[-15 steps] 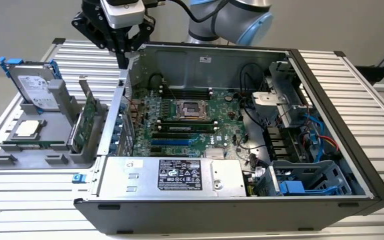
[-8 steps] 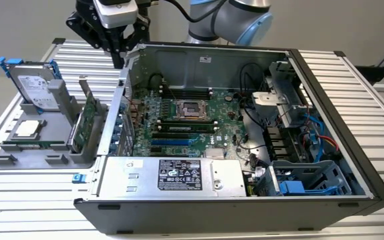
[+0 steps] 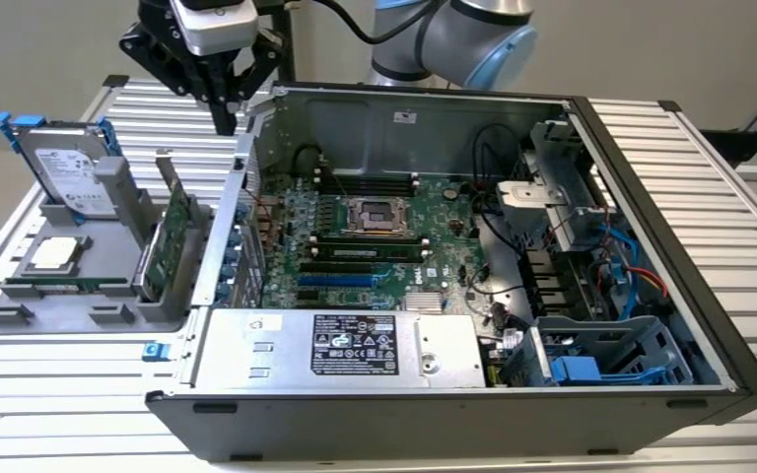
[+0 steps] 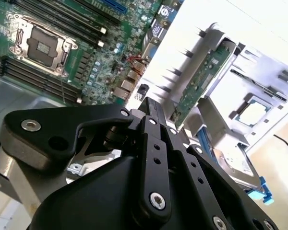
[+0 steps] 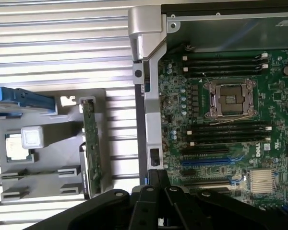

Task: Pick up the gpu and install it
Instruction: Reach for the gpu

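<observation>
The gpu [image 3: 169, 235] stands on edge in a grey holder [image 3: 90, 296] at the exterior view's left, green board face showing, silver bracket at its far end. The same card appears edge-on in the first wrist view [image 5: 91, 143] and in the second wrist view [image 4: 204, 81]. My black gripper [image 3: 228, 116] hangs high above the case's wall, beyond the card and apart from it. Its fingers are shut with nothing between them, which both wrist views confirm [image 4: 151, 103] [image 5: 156, 173]. The open computer case [image 3: 642, 197] lies beside the holder with its motherboard [image 3: 366, 236] bare.
A silver hard drive in a blue frame [image 3: 70, 168] stands at the holder's far end, and a processor chip [image 3: 56, 254] lies flat in it. Inside the case are a power supply [image 3: 339, 347], cables [image 3: 629, 276] and blue slots [image 3: 339, 281]. Slatted table [image 3: 694, 148] surrounds everything.
</observation>
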Controlling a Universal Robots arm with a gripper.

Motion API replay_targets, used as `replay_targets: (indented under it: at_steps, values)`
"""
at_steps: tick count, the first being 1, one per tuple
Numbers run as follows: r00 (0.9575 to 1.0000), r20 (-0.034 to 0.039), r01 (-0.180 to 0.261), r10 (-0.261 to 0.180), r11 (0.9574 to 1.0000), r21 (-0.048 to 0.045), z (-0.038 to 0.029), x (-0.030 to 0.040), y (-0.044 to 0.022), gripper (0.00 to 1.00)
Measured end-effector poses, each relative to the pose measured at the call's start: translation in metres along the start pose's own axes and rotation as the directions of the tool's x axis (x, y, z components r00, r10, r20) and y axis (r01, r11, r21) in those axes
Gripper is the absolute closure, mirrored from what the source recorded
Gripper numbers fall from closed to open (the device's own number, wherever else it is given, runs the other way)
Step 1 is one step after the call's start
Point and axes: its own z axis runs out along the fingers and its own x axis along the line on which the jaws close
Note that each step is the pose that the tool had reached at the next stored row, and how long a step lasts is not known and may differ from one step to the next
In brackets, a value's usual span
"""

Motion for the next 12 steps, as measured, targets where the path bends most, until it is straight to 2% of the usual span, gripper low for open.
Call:
replay_targets:
  at_steps: [12]
  values:
    - [1.0, 0.0, 0.0, 0.0, 1.0, 0.0, -0.0003, 0.0128, -0.0009, 1.0]
